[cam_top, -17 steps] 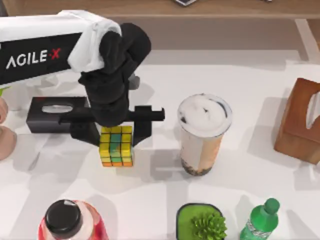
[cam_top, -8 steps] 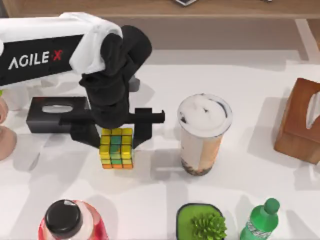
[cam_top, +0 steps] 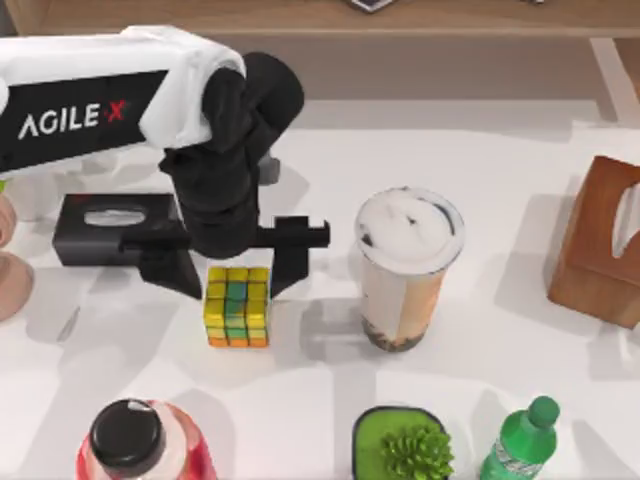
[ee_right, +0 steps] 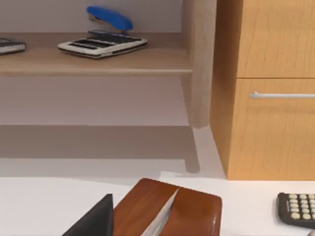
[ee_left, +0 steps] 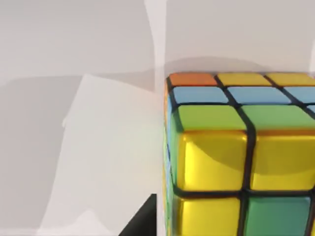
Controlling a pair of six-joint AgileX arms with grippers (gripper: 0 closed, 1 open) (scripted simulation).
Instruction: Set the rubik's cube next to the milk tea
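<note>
Rubik's cube (cam_top: 237, 307) on the table (cam_top: 300, 390), left gripper (cam_top: 237, 268) spread open just above it.

Nearest in the top view stand a red bottle (cam_top: 140, 445), a green potted plant (cam_top: 402, 445) and a green bottle (cam_top: 520, 440). Beyond them the cube sits flat and square to the table edges, yellow and green squares up; being a cube, it has no long axis. The gripper's fingers (cam_top: 172, 270) stand to either side, apart from its faces. To the cube's right, near but not touching, stands the milk tea (cam_top: 405, 268), upright, holding beige drink with dark pearls at its bottom and white foam on top. A black tissue box (cam_top: 105, 225) lies behind to the left and a brown one (cam_top: 600, 240) far right.
</note>
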